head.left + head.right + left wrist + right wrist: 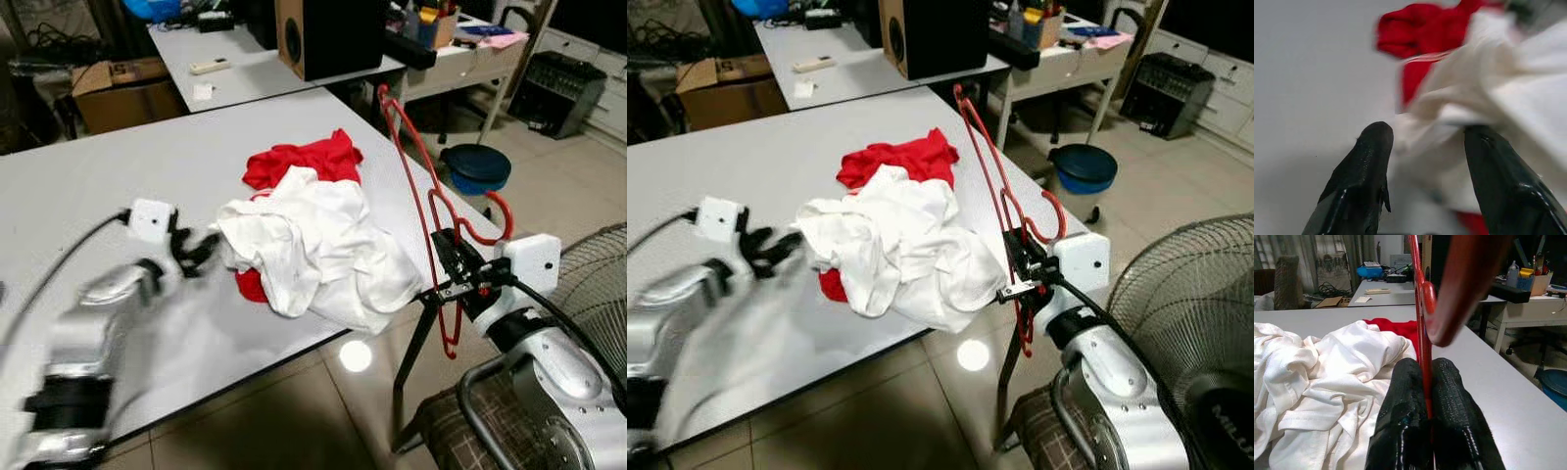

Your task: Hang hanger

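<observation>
- The red hanger (pixel 423 211) is held upright at the table's right edge, just beside the heap of clothes, its hook curling out over the floor; the right gripper (pixel 457 272) is clamped on its thin bar.
- By judgement, only the pickup is done: the hanger is lifted, but no garment is on it and no rail or hook to hang it on can be made out.
- The white garment (pixel 313 250) lies crumpled on the table (pixel 88 186), over a red garment (pixel 304 162) that shows behind and beneath it.
- The left gripper (pixel 196 251) is held low over the table at the white garment's left edge, its fingers spread and holding nothing.
- In the right wrist view, both black fingers (pixel 1403 421) are seen pressed flat against the red bar, a grip the head views leave small.
- In the left wrist view, the gap between the parted fingertips (pixel 1369 161) is aimed at the white cloth, though blurred.
- A fan (pixel 593 279) and a blue bin (pixel 475 166) are shown on the floor by the head views.
</observation>
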You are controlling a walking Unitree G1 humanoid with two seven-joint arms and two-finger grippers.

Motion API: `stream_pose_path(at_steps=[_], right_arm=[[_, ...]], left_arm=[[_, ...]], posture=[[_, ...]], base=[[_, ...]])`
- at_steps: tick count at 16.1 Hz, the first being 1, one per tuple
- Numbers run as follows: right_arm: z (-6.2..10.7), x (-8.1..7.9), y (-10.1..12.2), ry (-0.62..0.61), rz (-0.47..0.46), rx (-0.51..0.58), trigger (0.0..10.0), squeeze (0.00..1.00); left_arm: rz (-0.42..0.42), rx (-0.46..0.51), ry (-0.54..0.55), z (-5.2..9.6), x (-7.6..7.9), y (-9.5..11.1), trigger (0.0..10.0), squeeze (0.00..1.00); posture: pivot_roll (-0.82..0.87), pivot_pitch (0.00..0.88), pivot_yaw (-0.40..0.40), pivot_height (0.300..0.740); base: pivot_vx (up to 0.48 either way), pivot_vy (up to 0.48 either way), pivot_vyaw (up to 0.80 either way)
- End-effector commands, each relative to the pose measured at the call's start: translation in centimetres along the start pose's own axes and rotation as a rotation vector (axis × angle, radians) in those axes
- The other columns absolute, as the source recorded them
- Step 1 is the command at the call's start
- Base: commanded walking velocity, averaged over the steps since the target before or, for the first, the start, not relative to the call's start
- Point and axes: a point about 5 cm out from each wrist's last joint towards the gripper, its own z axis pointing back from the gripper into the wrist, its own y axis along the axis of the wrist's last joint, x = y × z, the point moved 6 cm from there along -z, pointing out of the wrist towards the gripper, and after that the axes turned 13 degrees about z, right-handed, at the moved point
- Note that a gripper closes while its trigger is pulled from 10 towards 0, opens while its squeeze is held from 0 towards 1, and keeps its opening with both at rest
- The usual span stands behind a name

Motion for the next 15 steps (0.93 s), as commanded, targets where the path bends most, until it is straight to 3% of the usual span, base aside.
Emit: stream_pose_path(at_steps=[1, 5, 6, 9, 11, 12, 13, 15], right_arm=[[0.2, -0.1, 0.0, -0.002, -0.001, -0.006, 10.0, 0.0], [0.1, -0.1, 0.0, -0.003, -0.002, -0.005, 10.0, 0.0], [0.0, -0.1, 0.0, -0.003, -0.002, -0.005, 10.0, 0.0], [0.0, -0.1, 0.1, -0.006, -0.003, -0.003, 10.0, 0.0], [0.0, -0.1, 0.2, -0.005, -0.003, -0.001, 10.0, 0.0], [0.0, -0.1, 0.2, -0.005, -0.002, -0.001, 10.0, 0.0], [0.0, -0.1, 0.2, -0.005, -0.002, -0.001, 10.0, 0.0], [0.1, -0.1, 0.2, -0.005, -0.002, -0.002, 10.0, 0.0]], left_arm=[[0.062, 0.023, -0.026, -0.1, 0.3, 0.9, 10.0, 0.0], [0.405, 0.205, -0.1, -0.8, 1.0, 3.6, 10.0, 0.0], [0.451, 0.231, -0.147, -0.7, 1.6, 4.2, 10.0, 1.0], [0.463, 0.196, -0.235, -0.6, 3.3, 3.8, 10.0, 1.0], [0.378, 0.106, -0.212, -1.1, 3.6, 2.1, 10.0, 1.0], [0.33, 0.054, -0.16, -1.4, 3.0, 1.0, 10.0, 0.32], [0.309, 0.035, -0.115, -1.5, 2.3, 0.5, 10.0, 0.0], [0.303, 0.033, -0.107, -1.3, 2.1, 0.5, 10.0, 0.0]], posture=[[-0.05, 0.0, 0.066, 0.74], [-0.05, 0.0, 0.069, 0.74], [-0.05, 0.0, 0.07, 0.74], [-0.05, 0.0, 0.07, 0.74], [-0.05, 0.0, 0.071, 0.74], [-0.05, 0.0, 0.071, 0.74], [-0.05, 0.0, 0.071, 0.74], [-0.05, 0.0, 0.071, 0.74]], base=[[0.0, 0.0, 0.0], [0.0, 0.0, 0.0], [0.0, 0.0, 0.0], [0.0, 0.0, 0.0], [0.0, 0.0, 0.0], [0.0, 0.0, 0.0], [0.0, 0.0, 0.0], [0.0, 0.0, 0.0]])
